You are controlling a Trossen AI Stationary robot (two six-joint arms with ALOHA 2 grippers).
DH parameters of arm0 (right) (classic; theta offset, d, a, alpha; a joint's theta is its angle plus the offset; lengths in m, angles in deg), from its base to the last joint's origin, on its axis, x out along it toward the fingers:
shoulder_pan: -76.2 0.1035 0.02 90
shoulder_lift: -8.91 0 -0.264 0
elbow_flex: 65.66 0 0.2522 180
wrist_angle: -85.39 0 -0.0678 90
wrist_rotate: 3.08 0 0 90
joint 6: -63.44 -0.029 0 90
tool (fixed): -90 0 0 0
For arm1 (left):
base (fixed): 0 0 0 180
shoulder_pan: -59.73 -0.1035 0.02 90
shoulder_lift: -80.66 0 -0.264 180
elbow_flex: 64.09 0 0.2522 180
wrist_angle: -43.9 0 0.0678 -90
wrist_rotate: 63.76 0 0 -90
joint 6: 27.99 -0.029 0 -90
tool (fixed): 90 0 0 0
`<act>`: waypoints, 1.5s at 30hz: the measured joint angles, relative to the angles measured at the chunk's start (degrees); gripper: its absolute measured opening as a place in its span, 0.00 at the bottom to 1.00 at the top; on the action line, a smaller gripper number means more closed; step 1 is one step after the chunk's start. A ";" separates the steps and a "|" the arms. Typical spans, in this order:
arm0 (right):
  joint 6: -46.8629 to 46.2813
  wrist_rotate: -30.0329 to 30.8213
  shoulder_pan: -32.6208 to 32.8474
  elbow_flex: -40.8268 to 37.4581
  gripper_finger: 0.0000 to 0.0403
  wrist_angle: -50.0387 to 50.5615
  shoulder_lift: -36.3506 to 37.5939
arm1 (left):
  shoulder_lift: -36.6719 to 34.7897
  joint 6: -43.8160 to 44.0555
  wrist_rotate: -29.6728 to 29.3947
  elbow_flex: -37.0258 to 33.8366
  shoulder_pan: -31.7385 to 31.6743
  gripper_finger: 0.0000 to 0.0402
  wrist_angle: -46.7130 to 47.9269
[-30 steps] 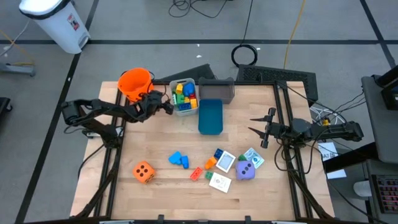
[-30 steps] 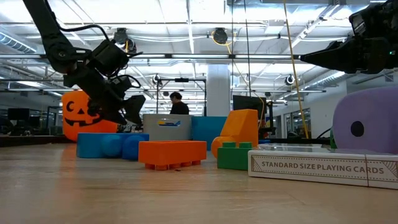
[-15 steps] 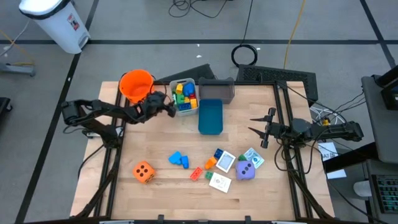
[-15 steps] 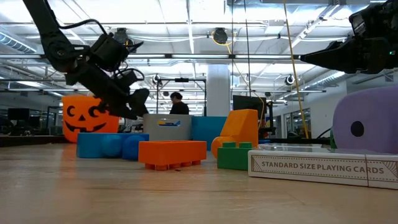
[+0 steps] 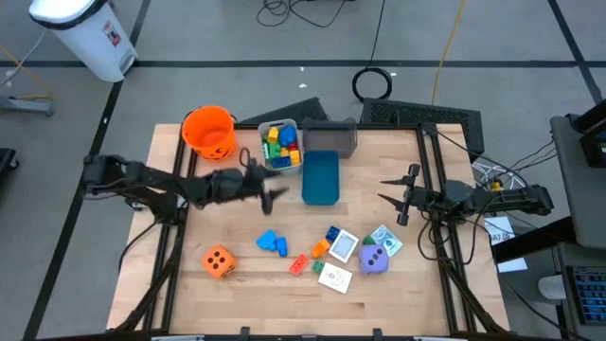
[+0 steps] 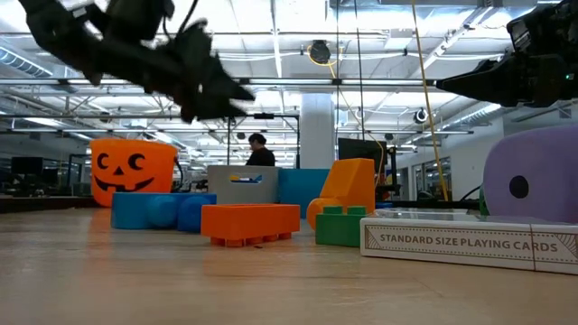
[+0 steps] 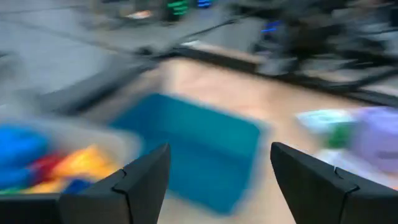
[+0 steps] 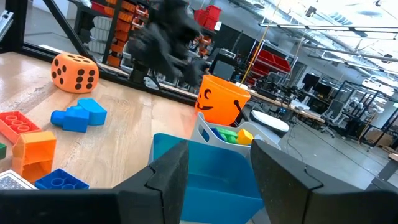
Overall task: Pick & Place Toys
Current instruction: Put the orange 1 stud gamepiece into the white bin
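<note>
Bare tabletop [image 5: 227,223] between bins and toy cluster, room to pass. Blue bin [image 5: 320,177], clear bin [image 5: 279,147] and pumpkin bucket [image 5: 208,131] wall off the back. Blue blocks [image 5: 272,242], orange die [image 5: 219,261], purple die [image 5: 374,259], cards [image 5: 335,277] crowd the front.

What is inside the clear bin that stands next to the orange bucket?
The clear bin holds small blocks in yellow, green, blue and red, piled together. What lies under the top blocks is covered.
</note>
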 joint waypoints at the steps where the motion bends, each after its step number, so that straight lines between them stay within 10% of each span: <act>1: -0.12 0.00 0.00 0.01 0.42 0.00 0.00 | 0.16 0.41 0.10 1.15 2.59 0.71 0.99; 10: -0.36 0.02 0.00 0.00 0.42 -0.07 0.00 | 12.46 -3.96 -7.83 14.70 20.75 0.71 13.38; 27: -0.14 0.01 0.00 0.00 0.42 -0.04 -0.02 | 35.92 0.53 1.60 36.08 19.88 0.71 19.64; 45: -0.17 0.01 0.00 0.00 0.42 0.37 -0.19 | 31.40 -1.72 -0.05 38.66 19.34 0.71 27.30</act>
